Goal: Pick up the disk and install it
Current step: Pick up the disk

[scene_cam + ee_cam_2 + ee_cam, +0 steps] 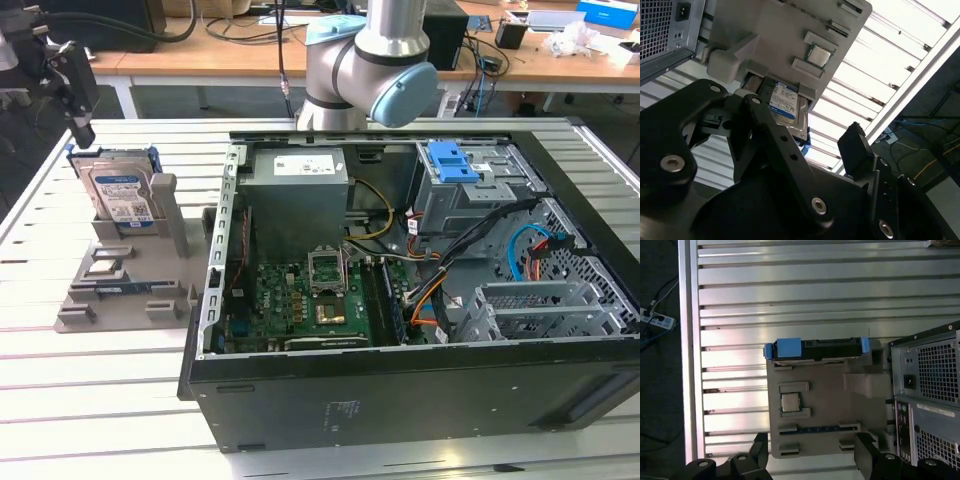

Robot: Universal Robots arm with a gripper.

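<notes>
The disk [120, 192] stands on edge in a slot at the far end of a grey holder [120, 295], to the exterior view's left of the open computer case [400, 400]. It is silver with a white-and-blue label and blue side rails. My gripper [80, 128] hangs a little above and behind it, apart from it. The first wrist view looks down on the disk [815, 349] edge-on, with my gripper [812, 447] open over the holder's [840, 400] near end. In the second wrist view the disk [786, 102] shows between the spread fingers [855, 145], nothing held.
Inside the case are a grey power-supply box [297, 195], a motherboard [300, 300], cables and a drive bay with a blue latch [455, 162]. The holder also carries a processor chip [790, 401] and a memory stick [815, 429]. The slatted table's edge [687, 365] lies beyond the holder.
</notes>
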